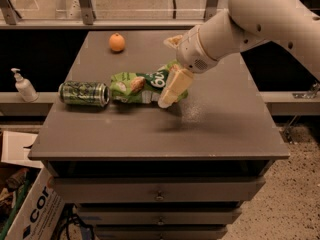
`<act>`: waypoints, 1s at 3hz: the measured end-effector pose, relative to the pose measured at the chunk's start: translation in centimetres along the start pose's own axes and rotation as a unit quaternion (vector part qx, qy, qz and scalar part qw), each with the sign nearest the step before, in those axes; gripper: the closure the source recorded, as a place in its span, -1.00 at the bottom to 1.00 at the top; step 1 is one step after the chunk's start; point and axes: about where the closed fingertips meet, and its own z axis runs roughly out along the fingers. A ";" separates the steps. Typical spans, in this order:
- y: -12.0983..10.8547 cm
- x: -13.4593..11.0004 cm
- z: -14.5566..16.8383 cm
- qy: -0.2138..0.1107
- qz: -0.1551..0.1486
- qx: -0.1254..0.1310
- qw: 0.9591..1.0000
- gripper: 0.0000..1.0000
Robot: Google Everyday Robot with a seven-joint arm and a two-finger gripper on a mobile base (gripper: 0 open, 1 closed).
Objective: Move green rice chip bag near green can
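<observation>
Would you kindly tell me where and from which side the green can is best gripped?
Grip the green can across the middle of its round body, coming down from above. It lies on its side, ends pointing left and right, and the green rice chip bag crowds its right end. The claw is open at that bag's far end.

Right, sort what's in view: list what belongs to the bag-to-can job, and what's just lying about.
Job:
green rice chip bag, lying on the table
green can, on its side at the bag's left end
gripper, at the bag's right end

Lying about:
orange, far side of the table
pump bottle, left ledge
cardboard box, floor
</observation>
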 end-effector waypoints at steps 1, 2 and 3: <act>0.0 0.0 0.0 0.000 0.000 0.000 1.000 -1.00; -0.3 0.5 -0.8 -0.009 0.005 0.016 1.000 -1.00; -0.6 1.7 -3.4 -0.006 0.012 0.059 0.998 -1.00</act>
